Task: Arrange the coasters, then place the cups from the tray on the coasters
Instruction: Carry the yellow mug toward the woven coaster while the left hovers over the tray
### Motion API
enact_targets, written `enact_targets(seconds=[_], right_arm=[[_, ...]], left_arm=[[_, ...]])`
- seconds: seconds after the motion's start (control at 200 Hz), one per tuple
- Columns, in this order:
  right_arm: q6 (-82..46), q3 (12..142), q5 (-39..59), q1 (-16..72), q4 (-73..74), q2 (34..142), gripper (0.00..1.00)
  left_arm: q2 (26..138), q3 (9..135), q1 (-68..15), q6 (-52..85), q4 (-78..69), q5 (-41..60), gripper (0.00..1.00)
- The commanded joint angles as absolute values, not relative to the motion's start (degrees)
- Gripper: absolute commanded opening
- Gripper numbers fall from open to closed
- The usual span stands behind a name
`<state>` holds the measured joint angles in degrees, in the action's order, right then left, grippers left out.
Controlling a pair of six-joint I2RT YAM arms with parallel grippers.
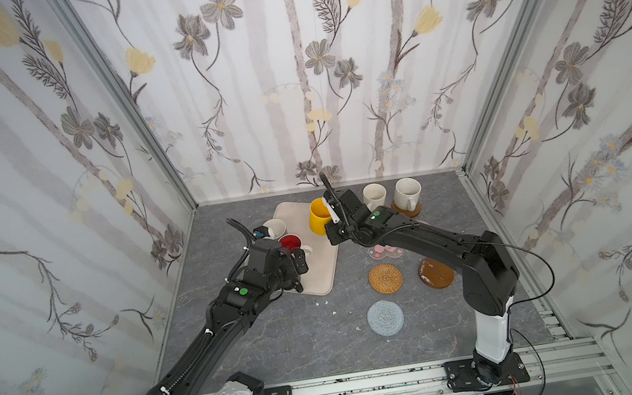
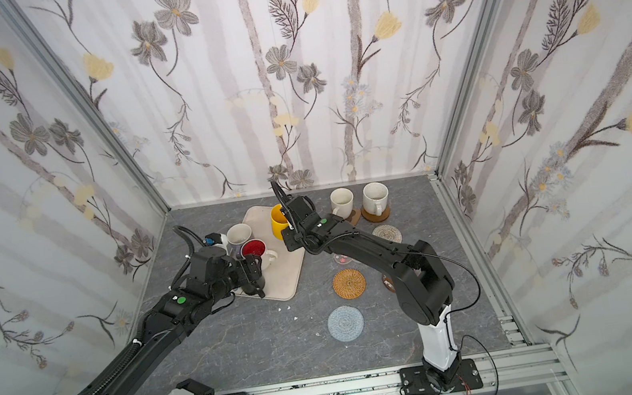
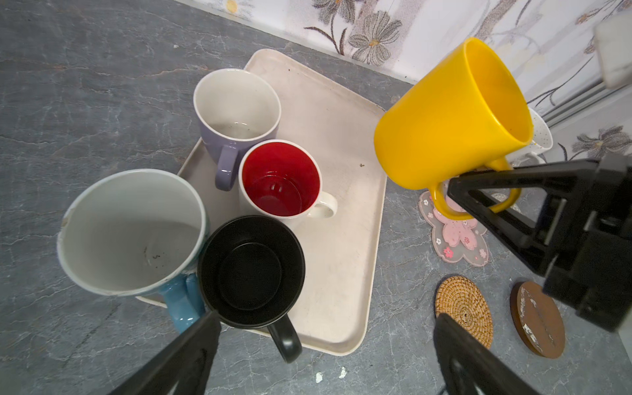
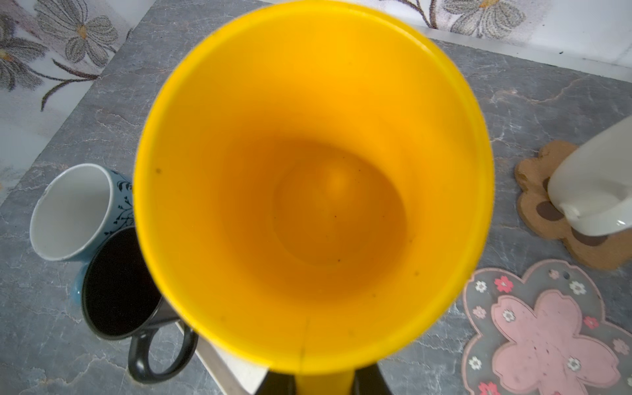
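**A:** Where is the yellow handled mug (image 3: 444, 119)?

**B:** It looks lifted off the large beige rectangular tray (image 3: 342, 136). It hangs tilted beside the tray's edge, with its handle over the pink blossom-shaped coaster (image 3: 458, 236). The right gripper (image 4: 323, 383) has its jaws pressed onto the handle loop and touches nothing else on the mug.

**A:** Is that grip safe?

**B:** Not very, I'd say. The mug looks like light, matte plastic. Pinched on one thin loop, it can swivel about the pinch — the tilt suggests as much. A smooth glaze slips, and a hard knock could chip it. I'd lower it slowly and get the base flat before letting go.

**A:** And the left gripper (image 3: 327, 318)?

**B:** Its jaws are spread wide and hold nothing. It hovers over the black handled mug (image 3: 251, 270) at the tray's corner. That mug is crowded by the light blue mug (image 3: 130, 232) and the white mug with a red inside (image 3: 280, 178), so there's little room around its wall. Its handle sticks out free over the tray's rim — I'd take hold there.
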<state>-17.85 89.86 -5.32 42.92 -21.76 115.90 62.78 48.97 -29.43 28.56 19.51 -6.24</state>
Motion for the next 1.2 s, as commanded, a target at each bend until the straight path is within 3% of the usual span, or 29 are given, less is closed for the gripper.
enact_targets(seconds=[0.0, 0.61, 1.194], right_arm=[[-16.9, 84.93, -7.18, 42.33, -15.07, 111.47, 0.0], [-19.31, 56.41, -6.68, 29.38, -11.26, 89.41, 0.0], [-22.5, 48.51, -11.43, 13.54, -7.56, 88.27, 0.0]], left_arm=[[64.45, 50.2, -31.44, 29.98, 16.86, -9.81, 1.0], [82.77, 58.4, -39.72, 31.57, 7.86, -9.68, 1.0], [95.45, 67.01, -42.8, 30.5, 5.85, -7.1, 1.0]])
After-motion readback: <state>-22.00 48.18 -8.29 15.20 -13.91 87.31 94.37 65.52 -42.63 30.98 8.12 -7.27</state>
